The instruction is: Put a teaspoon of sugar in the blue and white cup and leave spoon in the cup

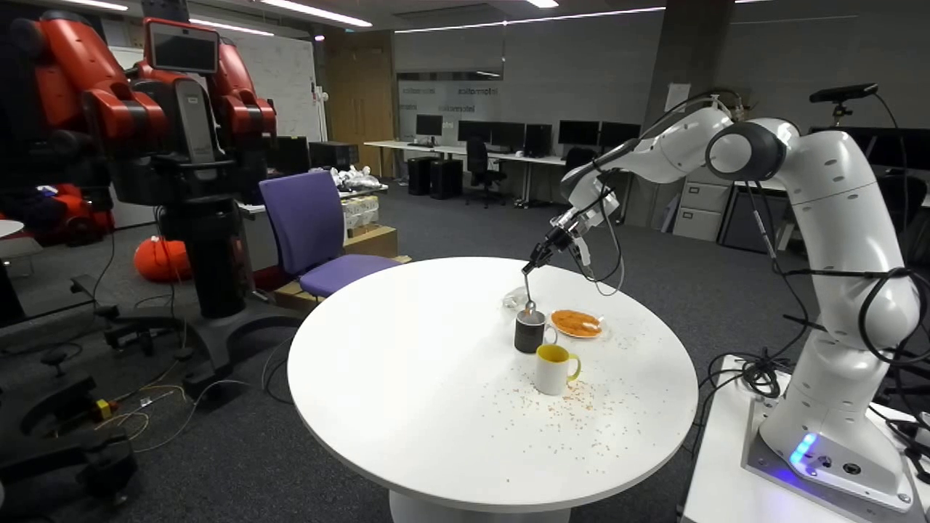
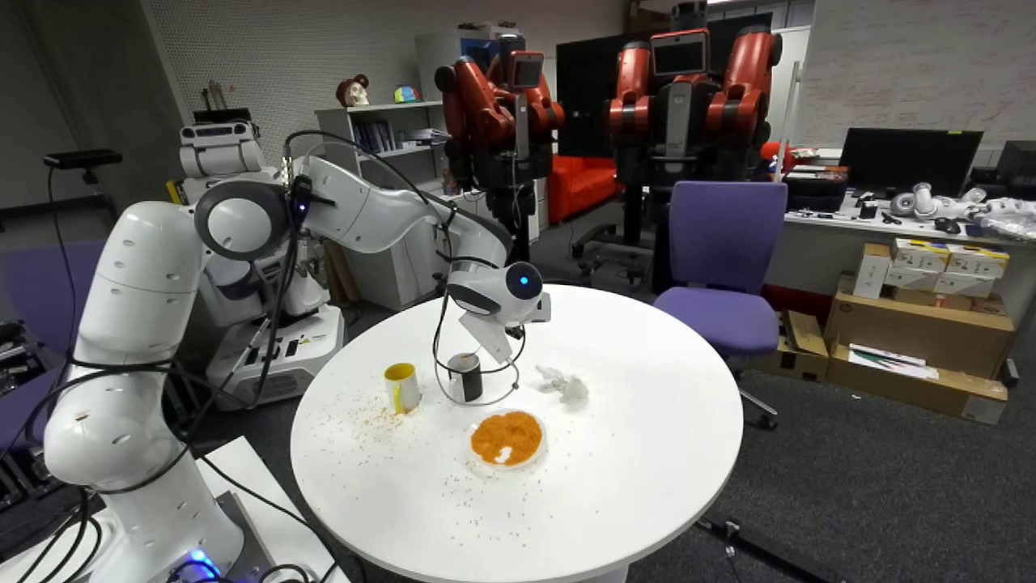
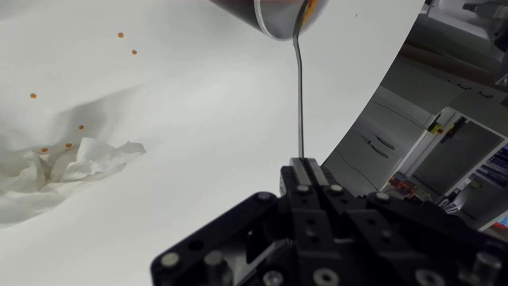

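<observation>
Wrist view: pincer (image 3: 304, 162) closed on the handle of the spoon (image 3: 300, 95), whose bowl is at the mouth of the dark-and-white mug (image 3: 244, 8) (how deep, I cannot tell). In an exterior view, this mug stands well inside the edge of the round table (image 1: 392, 349). In an exterior view, the arm (image 2: 368, 212) covers the grip, but the plate (image 2: 503, 455) shows a bare patch amid orange grains (image 2: 518, 431).

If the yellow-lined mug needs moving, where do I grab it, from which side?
Probably the handle, coming roughly from the robot base: the yellow-lined mug stands upright and its handle juts that way, slimmer than the rest. The gripper must first release the spoon it holds.
</observation>
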Controlling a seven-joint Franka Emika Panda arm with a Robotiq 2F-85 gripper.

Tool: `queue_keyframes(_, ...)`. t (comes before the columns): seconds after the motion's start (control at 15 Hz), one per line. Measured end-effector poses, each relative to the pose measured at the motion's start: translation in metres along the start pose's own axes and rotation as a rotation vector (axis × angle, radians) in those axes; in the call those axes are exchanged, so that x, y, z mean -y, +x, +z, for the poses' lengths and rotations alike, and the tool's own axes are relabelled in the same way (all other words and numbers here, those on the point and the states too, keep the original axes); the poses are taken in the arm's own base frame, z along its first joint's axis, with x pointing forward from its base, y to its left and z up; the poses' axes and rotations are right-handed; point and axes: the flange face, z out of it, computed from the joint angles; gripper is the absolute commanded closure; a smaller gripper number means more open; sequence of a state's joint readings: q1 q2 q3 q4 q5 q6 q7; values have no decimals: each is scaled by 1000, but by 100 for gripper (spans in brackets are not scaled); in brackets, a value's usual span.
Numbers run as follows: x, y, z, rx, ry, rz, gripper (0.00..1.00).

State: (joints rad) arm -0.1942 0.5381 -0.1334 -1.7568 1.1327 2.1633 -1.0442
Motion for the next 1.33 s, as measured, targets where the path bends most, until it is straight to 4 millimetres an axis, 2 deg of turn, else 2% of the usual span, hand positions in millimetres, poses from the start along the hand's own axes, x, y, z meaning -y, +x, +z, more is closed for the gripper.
queue_keyframes(0.67,9,0,10,42,-81,-77,99)
queue_keyframes(1.0,21,-4,10,46,-70,-82,99)
queue_keyframes(1.07,23,-5,10,47,-68,-82,72)
queue_keyframes(1.13,25,-7,9,48,-67,-81,71)
queue_keyframes(1.33,27,-11,8,52,-65,-76,49)
